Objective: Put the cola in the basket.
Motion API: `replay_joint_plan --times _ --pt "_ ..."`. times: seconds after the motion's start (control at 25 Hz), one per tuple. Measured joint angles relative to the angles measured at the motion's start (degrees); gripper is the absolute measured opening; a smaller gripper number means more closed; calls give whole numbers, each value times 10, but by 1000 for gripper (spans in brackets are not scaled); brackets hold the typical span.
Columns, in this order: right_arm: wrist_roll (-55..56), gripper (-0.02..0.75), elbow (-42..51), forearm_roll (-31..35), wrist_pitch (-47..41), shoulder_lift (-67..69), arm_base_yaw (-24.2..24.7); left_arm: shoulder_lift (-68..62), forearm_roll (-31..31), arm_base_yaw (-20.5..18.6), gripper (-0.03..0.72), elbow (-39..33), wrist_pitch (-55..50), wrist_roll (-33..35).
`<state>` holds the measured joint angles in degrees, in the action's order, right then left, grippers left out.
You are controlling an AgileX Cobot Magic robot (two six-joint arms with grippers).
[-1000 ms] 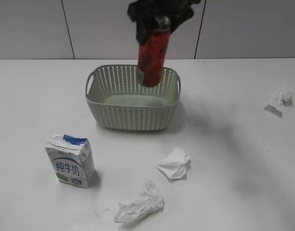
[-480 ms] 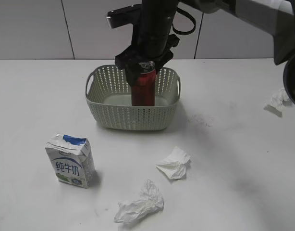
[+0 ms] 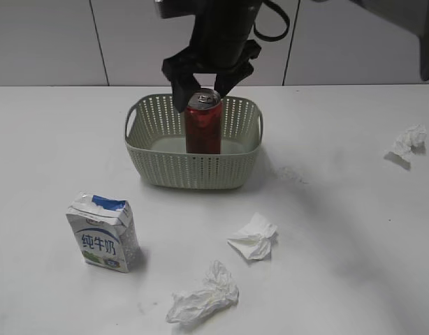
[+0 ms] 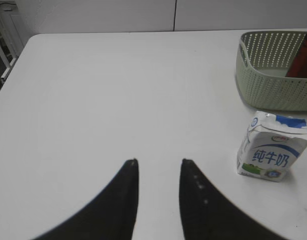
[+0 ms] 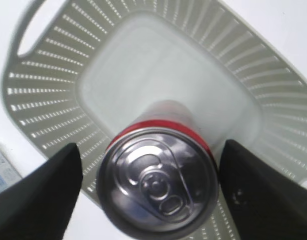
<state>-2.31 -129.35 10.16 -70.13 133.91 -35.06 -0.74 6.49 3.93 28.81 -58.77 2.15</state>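
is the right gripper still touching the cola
Apart. The right wrist view shows the right gripper open, with pale gaps between each finger and the cola, which stands in the basket.

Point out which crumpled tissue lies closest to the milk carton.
The tissue at the front edge, lowest in the exterior view, lies closest to the carton. Another tissue sits further right, and the third lies far right.

One cola (image 3: pixel 203 125) stands in one basket (image 3: pixel 192 169) toward the far edge of the surface (image 3: pixel 340 230). One milk carton (image 3: pixel 103 233) sits toward the near left corner. Three crumpled tissues lie on the right half: (image 3: pixel 253 236), (image 3: pixel 202 296), (image 3: pixel 409 141).
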Motion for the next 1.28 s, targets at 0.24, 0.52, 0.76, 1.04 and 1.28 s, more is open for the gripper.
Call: replay_joint_plan --times 0.24,0.52,0.76,1.04,1.28 --pt "9 645 0 11 0 -45 73 0 0 0 229 0 0 0" --pt "12 631 -1 6 1 -117 185 0 0 0 228 0 0 0" --pt "23 600 74 1 4 -182 276 0 0 0 228 0 0 0" --pt "4 580 274 -4 4 -308 305 0 0 0 228 0 0 0" --pt "-16 580 513 -4 9 -485 305 0 0 0 228 0 0 0"
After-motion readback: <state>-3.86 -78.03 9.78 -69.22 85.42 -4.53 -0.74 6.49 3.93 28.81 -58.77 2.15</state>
